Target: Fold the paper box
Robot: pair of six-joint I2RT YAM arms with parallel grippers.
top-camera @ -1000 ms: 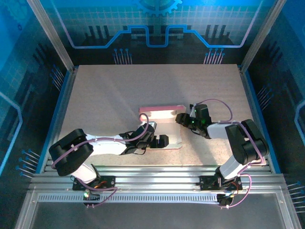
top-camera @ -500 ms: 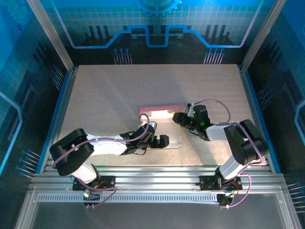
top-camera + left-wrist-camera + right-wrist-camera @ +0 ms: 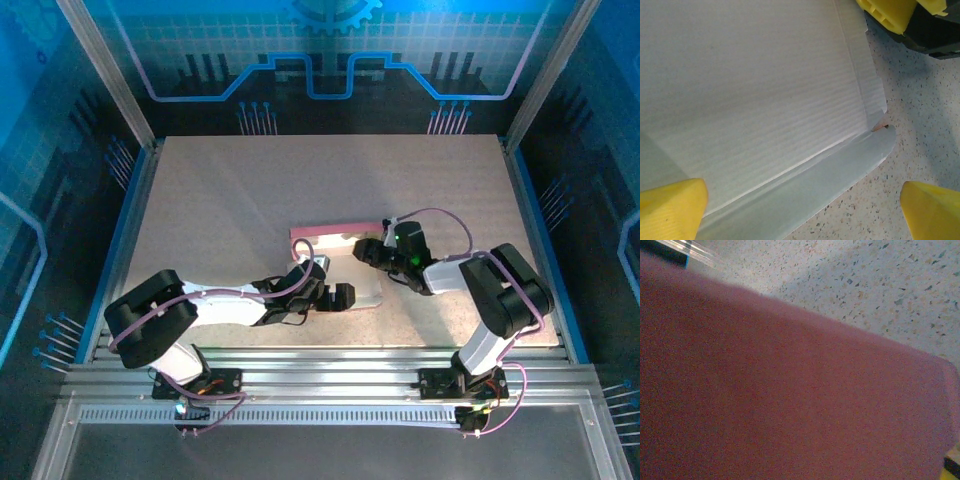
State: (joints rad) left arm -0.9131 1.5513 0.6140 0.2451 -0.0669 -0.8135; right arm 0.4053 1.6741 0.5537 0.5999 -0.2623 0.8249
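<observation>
On the table [image 3: 220,200], left gripper [image 3: 328,286] spread over paper box [image 3: 335,250]; right gripper [image 3: 365,250]: cannot tell.

Nothing readable anywhere here, no words, numbers or logos. The paper box [image 3: 338,264] is plain on both its pink outer side and its whitish inner side. The blue back wall [image 3: 330,60] at the top of the frame carries just a gear shape and circuit-style lines.

A speckled beige tabletop [image 3: 220,220] sits inside blue patterned walls [image 3: 450,40] and aluminium rails [image 3: 320,385].
</observation>
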